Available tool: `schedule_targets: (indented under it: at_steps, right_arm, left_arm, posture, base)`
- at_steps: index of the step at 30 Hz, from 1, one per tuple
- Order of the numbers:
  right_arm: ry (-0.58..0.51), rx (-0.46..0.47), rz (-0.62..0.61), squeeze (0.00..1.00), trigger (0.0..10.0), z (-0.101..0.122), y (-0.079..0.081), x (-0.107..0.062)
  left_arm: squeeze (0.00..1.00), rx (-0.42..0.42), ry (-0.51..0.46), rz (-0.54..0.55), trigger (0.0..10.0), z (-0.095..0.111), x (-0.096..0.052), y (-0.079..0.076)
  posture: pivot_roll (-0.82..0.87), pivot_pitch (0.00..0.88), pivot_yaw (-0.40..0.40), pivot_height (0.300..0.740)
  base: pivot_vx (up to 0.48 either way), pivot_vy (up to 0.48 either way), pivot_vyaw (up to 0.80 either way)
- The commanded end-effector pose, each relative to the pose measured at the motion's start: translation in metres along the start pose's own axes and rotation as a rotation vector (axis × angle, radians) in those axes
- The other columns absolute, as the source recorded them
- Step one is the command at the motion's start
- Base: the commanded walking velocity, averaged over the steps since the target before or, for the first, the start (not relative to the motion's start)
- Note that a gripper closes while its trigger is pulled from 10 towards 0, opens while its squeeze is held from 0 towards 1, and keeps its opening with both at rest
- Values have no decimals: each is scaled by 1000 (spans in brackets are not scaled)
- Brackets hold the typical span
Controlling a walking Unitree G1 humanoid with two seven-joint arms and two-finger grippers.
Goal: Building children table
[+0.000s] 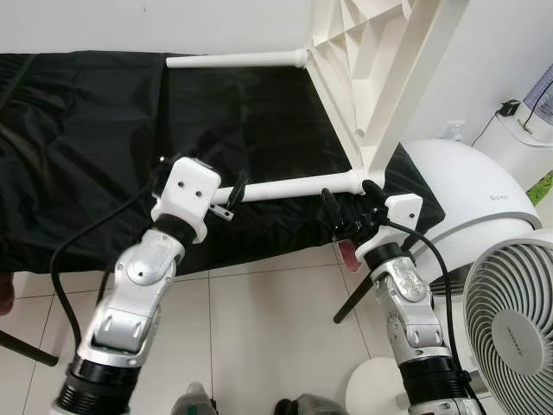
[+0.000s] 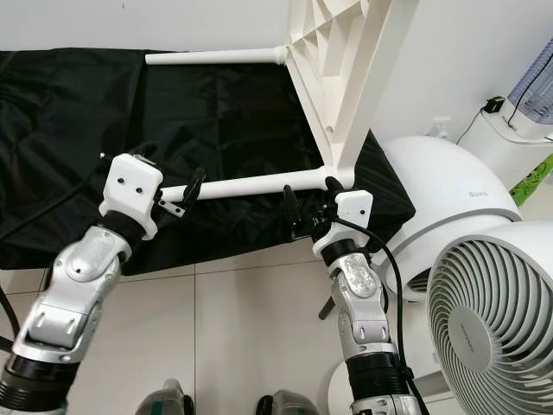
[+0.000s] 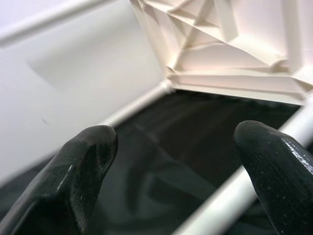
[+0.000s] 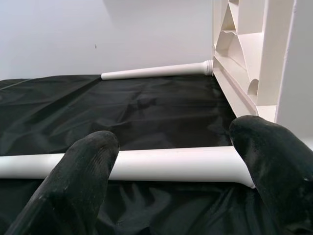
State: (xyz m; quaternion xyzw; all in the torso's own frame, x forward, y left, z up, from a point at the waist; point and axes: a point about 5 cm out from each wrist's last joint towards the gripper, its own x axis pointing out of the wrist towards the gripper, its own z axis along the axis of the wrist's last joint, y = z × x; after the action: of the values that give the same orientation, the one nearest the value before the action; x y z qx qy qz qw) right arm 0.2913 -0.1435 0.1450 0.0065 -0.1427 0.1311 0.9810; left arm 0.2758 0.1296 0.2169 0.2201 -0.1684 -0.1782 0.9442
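Left eye view: the white tabletop [image 1: 380, 69] stands on edge on the black sheet [image 1: 78, 147], its lower leg [image 1: 294, 187] running sideways from it. Right end effector [image 1: 346, 212] gapes just below the socket end, probably untouched; left end effector [image 1: 229, 201] open at the free end. Right wrist view shows the leg [image 4: 146, 164] crossing between its fingers.

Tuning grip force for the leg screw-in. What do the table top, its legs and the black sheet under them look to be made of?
Table top: likely moulded white plastic, matte; its underside shows ribbed webbing.
Near leg and far leg: smooth white tubes with a slight sheen, probably plastic; painted metal can't be ruled out.
Black sheet: thin glossy fabric or film, nylon-like; it creases and glints.
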Motion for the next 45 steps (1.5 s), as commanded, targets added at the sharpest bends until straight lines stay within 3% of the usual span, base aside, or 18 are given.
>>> schedule_targets:
  at_steps: [1,5,7,8,9,11,12,15,20,22,28,30,32,36,45]
  right_arm:
    - [-1,-14,-2,0,10000,1,-3,0]
    - [4,-20,11,0,10000,0,-4,4]
    - [4,-20,11,0,10000,0,-4,4]
    - [3,-21,12,0,10000,0,-4,5]
    - [3,-21,12,0,10000,0,-4,5]
    - [3,-21,16,0,10000,0,-4,9]
    - [3,-21,16,0,10000,0,-4,9]
    - [3,-20,19,0,10000,0,-3,13]
    - [1,-17,24,0,10000,-1,-1,15]
    - [0,-12,29,0,10000,-1,1,17]
    - [-1,-10,30,0,10000,-1,2,18]
    - [1,-7,33,0,10000,-3,4,18]
    - [1,-7,33,0,10000,-3,4,18]
    - [4,-2,37,0,10000,-5,6,20]
    - [9,0,46,0,10000,-7,9,21]
  left_arm:
    - [0,18,-22,-14,10000,4,0,-3]
    - [0,134,-63,14,10000,18,2,15]
    - [0,134,-63,14,10000,18,2,15]
    - [0,210,-77,22,10000,21,3,18]
    - [0,210,-77,22,10000,21,3,18]
    - [0,359,-108,61,10000,29,7,29]
    - [0,359,-108,61,10000,29,7,29]
    - [0,471,-126,89,10000,35,16,42]
    - [0,524,-138,95,10000,39,22,46]
    - [0,593,-155,101,10000,44,30,52]
    - [0,625,-165,107,10000,47,33,55]
    - [0,708,-204,128,10000,60,41,63]
    - [0,708,-204,128,10000,60,41,63]
    - [0,820,-283,151,10000,79,50,70]
    - [0,896,-365,149,10000,96,67,72]
  posture:
    - [53,0,-67,740]
    - [63,0,-77,740]
    - [63,0,-77,740]
    - [67,0,-79,740]
    - [67,0,-79,740]
    - [77,0,-83,740]
    - [77,0,-83,740]
    - [83,0,-84,740]
    - [83,0,-80,740]
    - [82,0,-72,740]
    - [82,0,-71,740]
    - [82,0,-62,740]
    - [82,0,-62,740]
    - [81,0,-60,740]
    - [74,0,-56,740]
  base:
    - [0,0,0]
    - [0,0,0]
    - [0,0,0]
    - [0,0,0]
    - [0,0,0]
    - [0,0,0]
    - [0,0,0]
    - [0,0,0]
    - [0,0,0]
    - [0,0,0]
    - [0,0,0]
    - [0,0,0]
    - [0,0,0]
    - [0,0,0]
    - [0,0,0]
